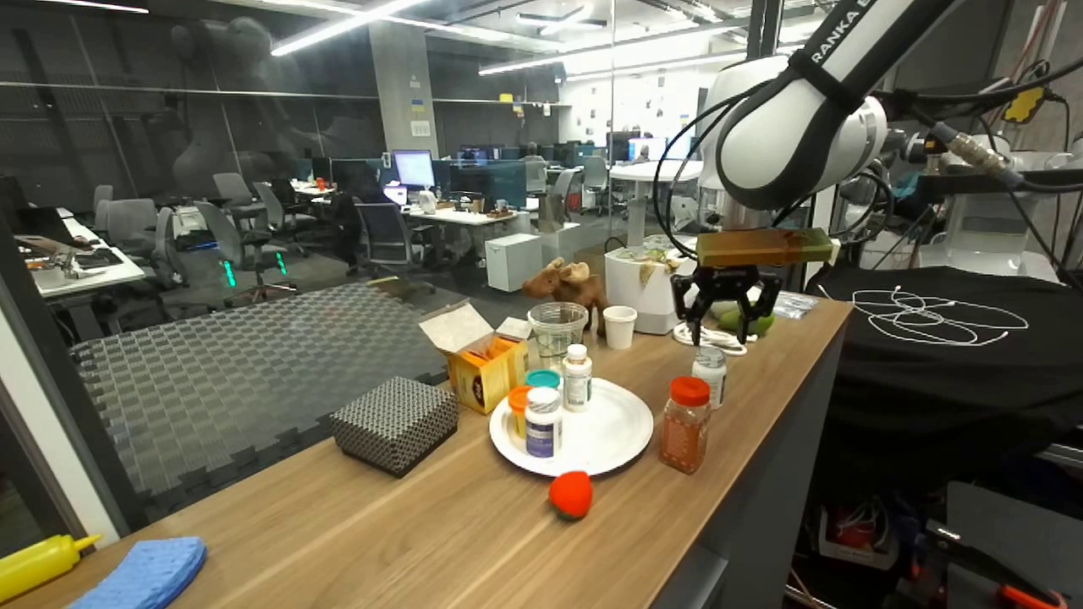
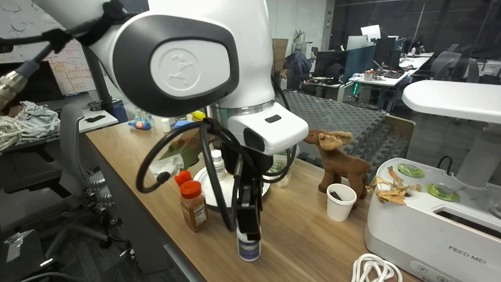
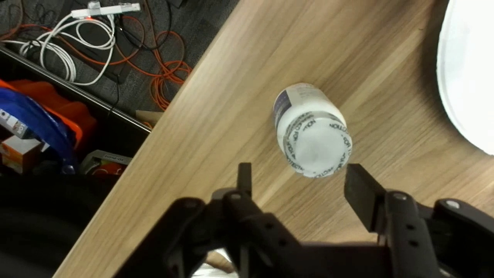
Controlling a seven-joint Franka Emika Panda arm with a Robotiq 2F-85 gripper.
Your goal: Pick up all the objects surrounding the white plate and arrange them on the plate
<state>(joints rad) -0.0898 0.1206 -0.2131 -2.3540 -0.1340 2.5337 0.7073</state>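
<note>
My gripper stands open, pointing down, just above an upright white-capped bottle. In the wrist view that bottle's cap lies past the fingertips, with a gap on the left; nothing is held. A fingertip covers part of the bottle in an exterior view. The white plate carries two white-capped bottles, one in front and one behind, an orange container and a teal-lidded item, both partly hidden. Beside the plate are a red-lidded jar and a small red-orange ball.
A grey patterned box and an open yellow carton stand left of the plate. Behind are a clear tub, a paper cup, a plush moose and a white appliance. The table edge runs close to the bottle.
</note>
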